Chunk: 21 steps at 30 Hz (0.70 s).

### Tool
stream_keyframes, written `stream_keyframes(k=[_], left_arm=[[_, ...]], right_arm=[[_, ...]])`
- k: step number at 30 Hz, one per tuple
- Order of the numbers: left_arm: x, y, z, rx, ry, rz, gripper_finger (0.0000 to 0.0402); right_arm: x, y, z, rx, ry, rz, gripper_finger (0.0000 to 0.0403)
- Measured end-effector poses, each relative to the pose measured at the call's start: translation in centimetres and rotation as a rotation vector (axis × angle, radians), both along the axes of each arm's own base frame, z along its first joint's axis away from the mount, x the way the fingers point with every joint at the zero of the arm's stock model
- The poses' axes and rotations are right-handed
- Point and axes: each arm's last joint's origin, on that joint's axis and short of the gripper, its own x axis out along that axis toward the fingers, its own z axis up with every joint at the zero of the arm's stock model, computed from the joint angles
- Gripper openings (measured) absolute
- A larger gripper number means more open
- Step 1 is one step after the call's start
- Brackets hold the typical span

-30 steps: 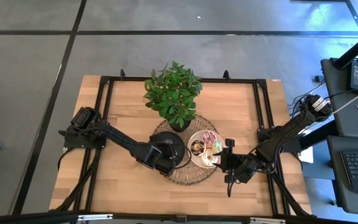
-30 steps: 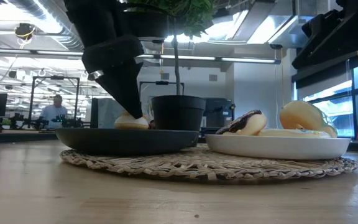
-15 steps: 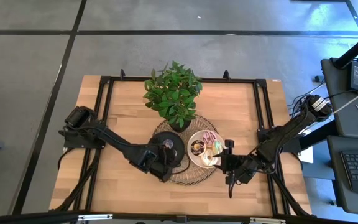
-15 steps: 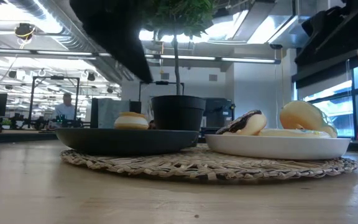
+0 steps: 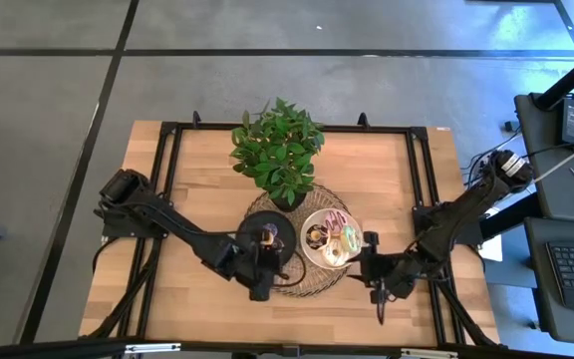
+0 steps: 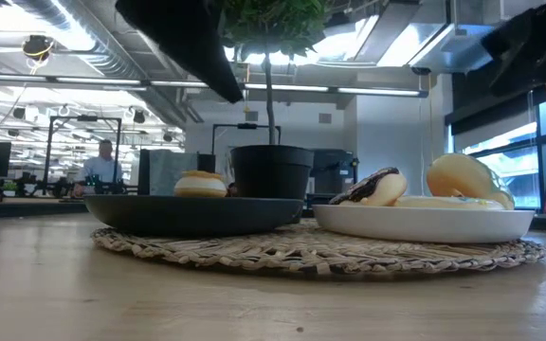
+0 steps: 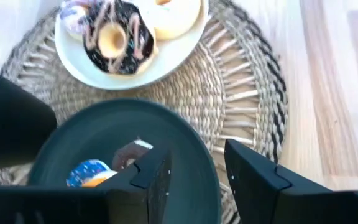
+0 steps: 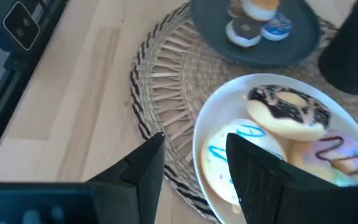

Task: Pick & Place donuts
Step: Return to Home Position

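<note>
Two plates sit on the woven mat (image 7: 241,87) in the middle of the high view. Small donuts (image 7: 129,155) lie on the black plate (image 7: 179,134), big donuts (image 8: 288,109) on the white plate (image 8: 219,115), sorted by size, I think. The left gripper (image 7: 197,150) and the right gripper (image 8: 194,140) hover close by, fingers (image 7: 253,180) spread and empty, since the job looks done.

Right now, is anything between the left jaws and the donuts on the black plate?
No. The left gripper hangs open above the black plate; only bare plate separates it from the donuts. The right gripper waits by the white plate.
</note>
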Motion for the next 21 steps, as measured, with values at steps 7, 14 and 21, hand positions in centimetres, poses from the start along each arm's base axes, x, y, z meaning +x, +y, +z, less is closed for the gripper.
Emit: stream_keyframes(k=[7,14,21], left_arm=[[-4.0,2.9,1.0,-0.102,-0.203,0.016,0.0145],[-10.6,6.9,0.0,-0.271,-0.534,0.023,0.0143],[-15.5,10.8,-1.9,-0.406,-0.745,0.031,0.0141]], right_arm=[[-3.7,-1.8,1.2,0.084,-0.114,-0.008,0.0173],[-6.9,-5.6,1.6,0.123,-0.233,0.037,0.0173],[-9.0,-9.4,-0.2,0.187,-0.382,-0.012,0.0173]])
